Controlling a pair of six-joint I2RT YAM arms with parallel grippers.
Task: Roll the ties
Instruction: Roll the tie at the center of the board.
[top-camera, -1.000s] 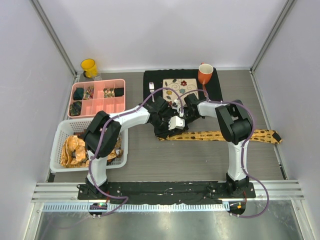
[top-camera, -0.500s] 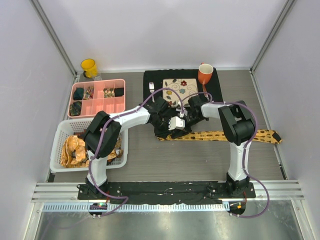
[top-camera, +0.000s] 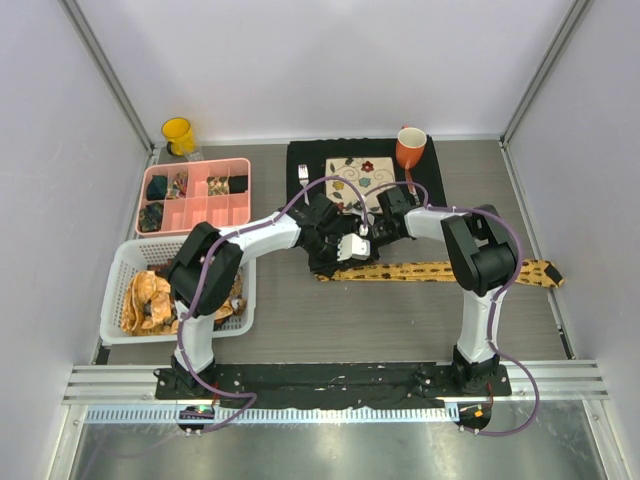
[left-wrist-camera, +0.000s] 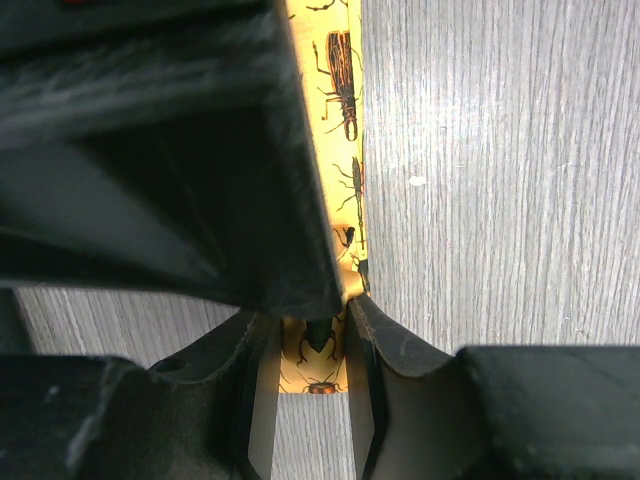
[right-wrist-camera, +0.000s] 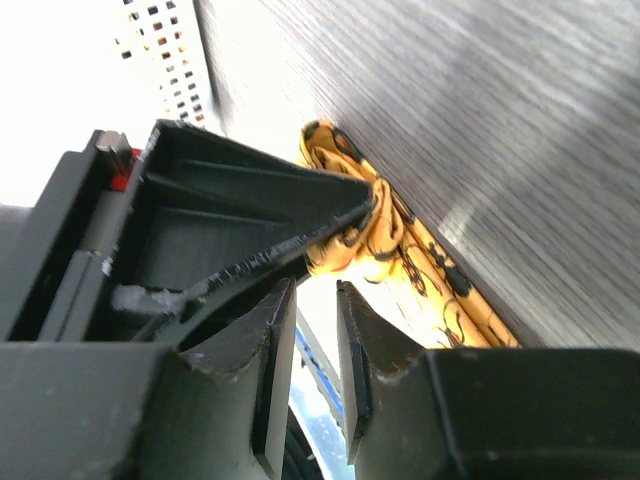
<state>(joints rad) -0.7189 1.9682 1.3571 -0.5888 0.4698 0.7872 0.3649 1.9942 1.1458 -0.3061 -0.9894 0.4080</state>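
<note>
A mustard-yellow tie (top-camera: 450, 270) with dark insect prints lies flat across the table, running right to its pointed end near the right wall. My left gripper (top-camera: 348, 250) is at its left end. In the left wrist view the left gripper (left-wrist-camera: 312, 340) is shut on the tie (left-wrist-camera: 340, 120), whose width fills the gap between the fingers. My right gripper (top-camera: 375, 232) hovers just behind. In the right wrist view the right gripper (right-wrist-camera: 308, 300) is open and holds nothing. The tie's bunched, partly rolled end (right-wrist-camera: 350, 240) sits just beyond its fingertips, against the left gripper's finger.
More ties (top-camera: 148, 300) lie crumpled in a white basket (top-camera: 120, 262) at the left. Behind it stands a pink compartment tray (top-camera: 243, 166). A yellow cup (top-camera: 178, 133) sits far left. A black mat (top-camera: 432, 178) carries a patterned tile (top-camera: 360, 178) and an orange mug (top-camera: 410, 148).
My right gripper has opened and let go of the tie's end. The left gripper has kept its hold and place.
</note>
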